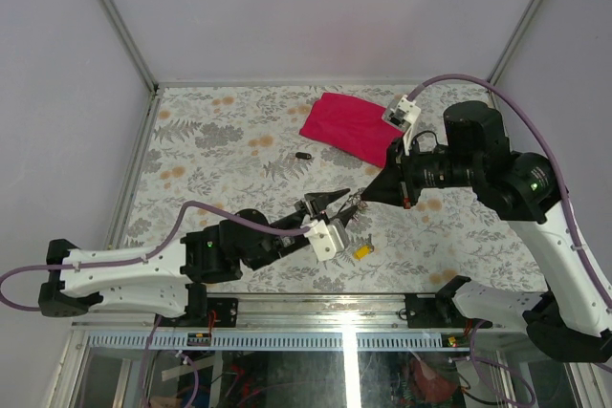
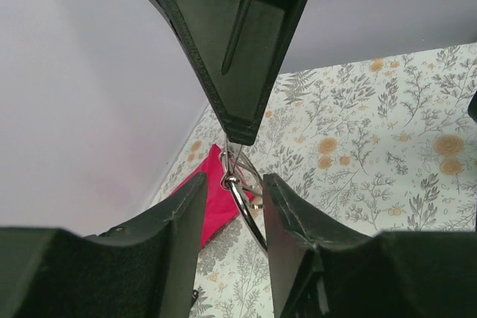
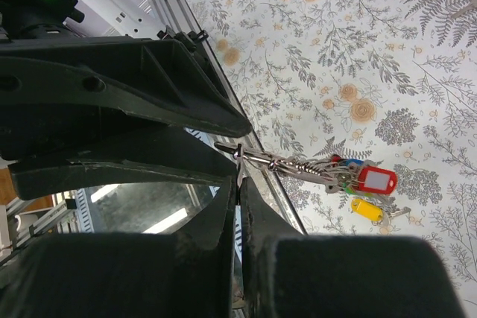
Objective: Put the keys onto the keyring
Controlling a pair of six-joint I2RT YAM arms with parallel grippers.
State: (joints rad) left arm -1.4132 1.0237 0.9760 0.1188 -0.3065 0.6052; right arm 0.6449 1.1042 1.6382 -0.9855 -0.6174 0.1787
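One keyring (image 2: 247,200), clamped by right tool (image 3: 238,175); left tool (image 2: 235,182) half-open around it; key label (image 3: 378,181) illegible.

The thin silver keyring (image 2: 240,205) is up in the air, and coloured keys (image 3: 358,176) hang from it. A yellow key (image 1: 363,251) lies on the surface (image 1: 239,140).

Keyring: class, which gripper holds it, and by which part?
The right gripper pinches the keyring by its bare wire, opposite its key bunch. The left gripper straddles the ring, jaws apart.
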